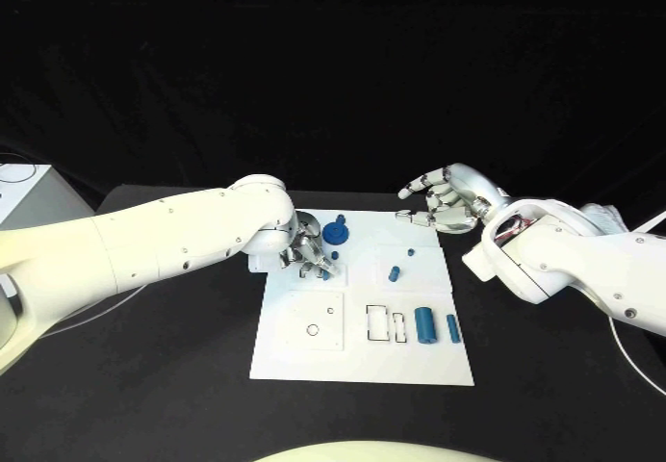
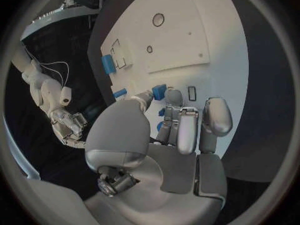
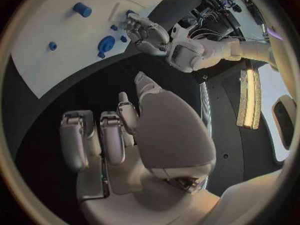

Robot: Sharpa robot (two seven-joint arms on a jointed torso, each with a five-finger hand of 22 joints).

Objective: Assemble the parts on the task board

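Left hand [image 1: 308, 252] is down on the far left part of the white rectangular task board [image 1: 298, 358], silver fingers curled over a small blue plastic piece [image 2: 159, 91], and from the wrist it looks pinched at the fingertips, I'd say so it can be steered into a seat. Whether it's truly gripped or just touched, hard to call. Right hand [image 1: 447, 200] hangs off the board's far right corner above the black desk [image 1: 166, 385], fingers loosely apart, holding nothing, likely waiting its turn. Round blue gear-like part [image 1: 338, 231] sits just beside the left hand. Two blue cylinders [image 1: 424, 327] lie near the board's front right, beside empty outlined slots.
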